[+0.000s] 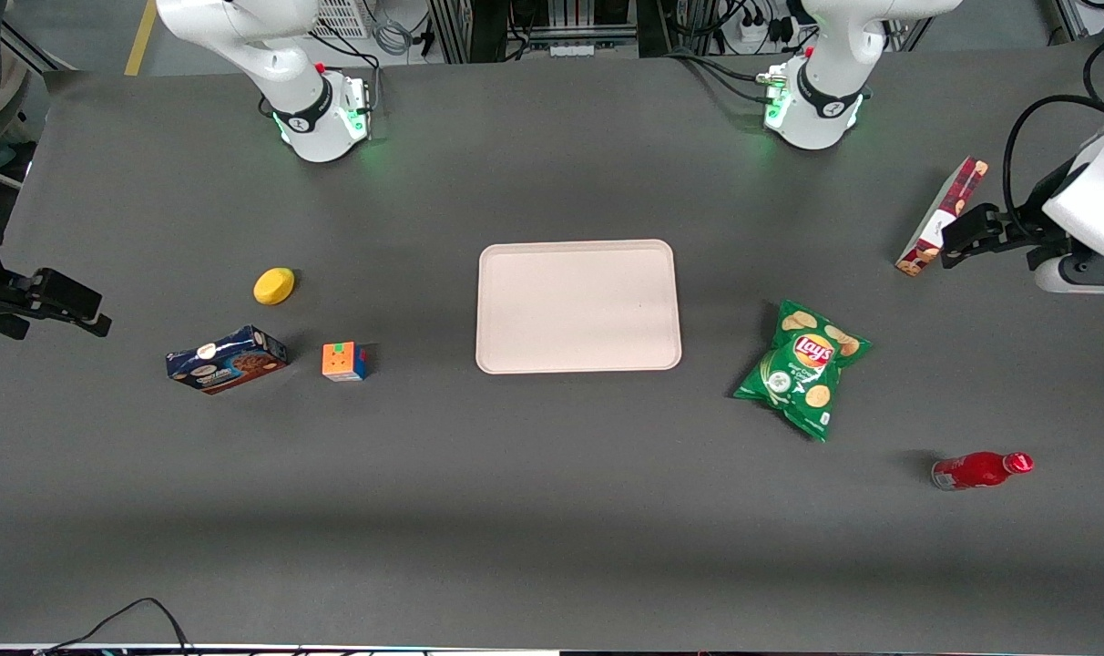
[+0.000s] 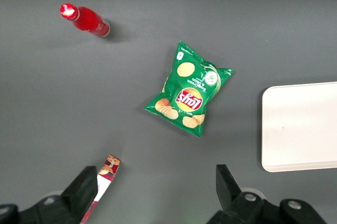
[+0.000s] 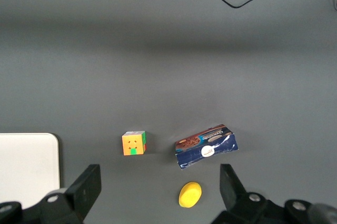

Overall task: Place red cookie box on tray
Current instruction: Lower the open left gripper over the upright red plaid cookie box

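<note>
Front view: red cookie box lies diagonal.

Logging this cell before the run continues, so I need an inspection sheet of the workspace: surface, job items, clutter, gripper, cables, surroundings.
Surface: dark grey table, no spills seen.
Job's things: red cookie box lies on the table at the working arm's end, not on the tray; tray at mid-table holds nothing.
Clutter: chip bag and red bottle toward the working arm's end; blue cookie box, puzzle cube and yellow object toward the parked arm's end.
Gripper: left gripper open, beside the red cookie box, holding nothing.
Cables: black cable loops at the working arm; another at the table's near edge.
Surroundings: equipment racks past the arm bases.
</note>
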Available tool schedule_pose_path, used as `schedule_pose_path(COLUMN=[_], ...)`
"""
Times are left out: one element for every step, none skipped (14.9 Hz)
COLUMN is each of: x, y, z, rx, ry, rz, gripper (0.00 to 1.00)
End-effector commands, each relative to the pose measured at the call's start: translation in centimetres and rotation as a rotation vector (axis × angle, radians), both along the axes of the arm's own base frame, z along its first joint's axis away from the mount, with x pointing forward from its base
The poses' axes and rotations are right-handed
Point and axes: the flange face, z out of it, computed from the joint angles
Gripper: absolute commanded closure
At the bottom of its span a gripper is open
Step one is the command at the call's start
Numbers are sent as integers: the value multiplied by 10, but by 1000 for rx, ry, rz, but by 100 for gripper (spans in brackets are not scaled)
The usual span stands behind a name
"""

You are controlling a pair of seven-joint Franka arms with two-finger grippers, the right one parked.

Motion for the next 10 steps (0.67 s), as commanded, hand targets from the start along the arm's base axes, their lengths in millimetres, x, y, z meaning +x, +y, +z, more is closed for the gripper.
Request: schedule_pose_path(x=[5, 5, 5, 5, 6, 5, 2, -2, -6, -11], y=[4, 4, 4, 4, 6, 5, 2, 1, 3, 8], z=[2, 2, 3, 3, 0, -1, -3, -5, -14, -23], rx=[8, 8, 10, 9, -2, 1, 16, 19, 23, 38], ry=[-8, -8, -10, -11, -3, 11, 21, 48, 77, 96], rz=[-29, -29, -29, -29, -23, -27, -35, -36, -33, -29], gripper=[0, 0, 0, 0, 0, 0, 0, 0, 0, 0])
